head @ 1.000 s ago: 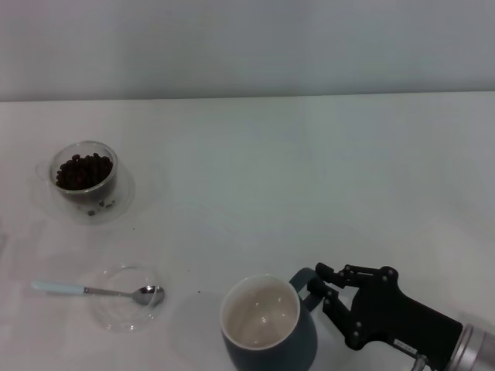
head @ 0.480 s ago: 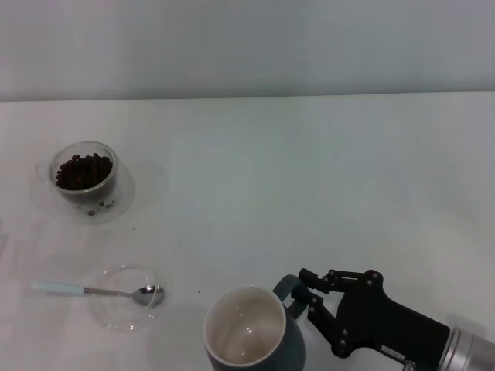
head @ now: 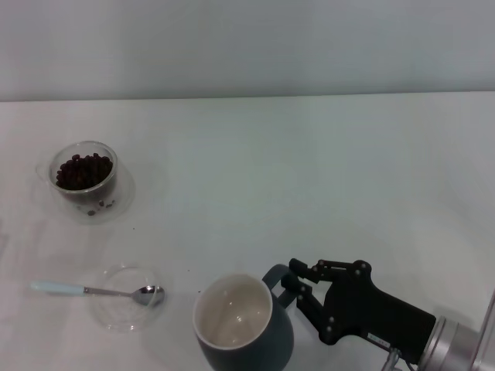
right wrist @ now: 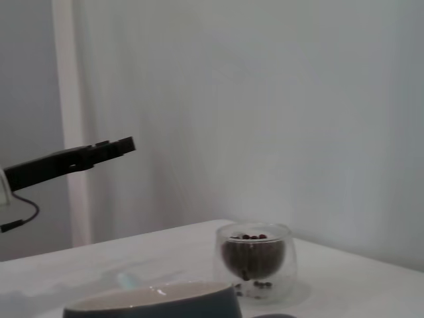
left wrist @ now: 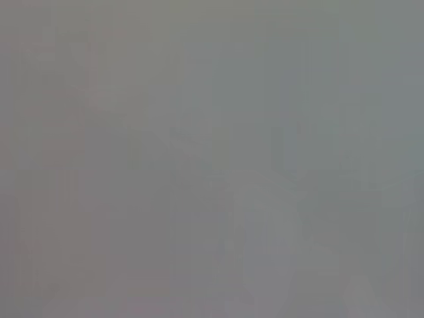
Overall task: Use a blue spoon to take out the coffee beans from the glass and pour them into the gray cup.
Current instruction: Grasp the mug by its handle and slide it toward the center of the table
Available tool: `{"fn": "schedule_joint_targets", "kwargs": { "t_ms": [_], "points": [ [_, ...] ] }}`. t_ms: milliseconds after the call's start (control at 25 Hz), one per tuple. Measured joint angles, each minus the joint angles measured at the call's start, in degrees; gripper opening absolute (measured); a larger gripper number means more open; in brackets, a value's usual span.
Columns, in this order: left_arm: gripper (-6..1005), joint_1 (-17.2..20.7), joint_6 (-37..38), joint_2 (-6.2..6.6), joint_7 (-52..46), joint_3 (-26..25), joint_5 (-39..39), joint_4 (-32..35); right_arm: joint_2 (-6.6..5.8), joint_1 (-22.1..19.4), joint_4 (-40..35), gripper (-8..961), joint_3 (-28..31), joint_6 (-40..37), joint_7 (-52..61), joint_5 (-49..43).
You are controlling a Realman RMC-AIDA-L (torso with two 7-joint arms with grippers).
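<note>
Gray cup (head: pixel 236 334) is held up over the near edge of the white table (head: pixel 309 178), cream inside facing up and empty, loop handle pointing toward the robot's right. Right gripper (head: pixel 292 290) comes in low from the near right corner, black body angled across the table toward the cup, fingers clamped on the cup's handle. Silver wrist section shows at the frame corner behind it.

Blue spoon (head: pixel 97 291) lies flat to the left of the cup, metal bowl resting in a shallow clear glass dish (head: pixel 124 298), pale handle sticking out over the table toward the left. Glass (head: pixel 83 180) stands upright further back on the left, well apart from the cup, filled with coffee beans (head: pixel 83 171).

Right wrist view: cup rim (right wrist: pixel 152 301) close up, glass (right wrist: pixel 257 260) with beans (right wrist: pixel 254 252) beyond it.

Left gripper seen in the right wrist view; left wrist view shows plain gray only.
</note>
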Motion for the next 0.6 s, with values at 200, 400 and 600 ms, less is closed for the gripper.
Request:
{"fn": "schedule_joint_targets", "kwargs": {
  "t_ms": [200, 400, 600],
  "points": [
    [887, 0.0, 0.0, 0.05, 0.0, 0.0, 0.0, 0.0, 0.0, 0.1, -0.1, 162, -0.1, 0.5, -0.8, 2.7],
    [887, 0.0, 0.0, 0.15, -0.1, 0.0, 0.0, 0.0, 0.0, 0.1, -0.1, 162, -0.1, 2.1, -2.8, 5.8],
    [887, 0.0, 0.0, 0.15, -0.1, 0.0, 0.0, 0.0, 0.0, 0.2, 0.2, 162, -0.4, 2.9, -3.5, 6.5]
  ]
}}
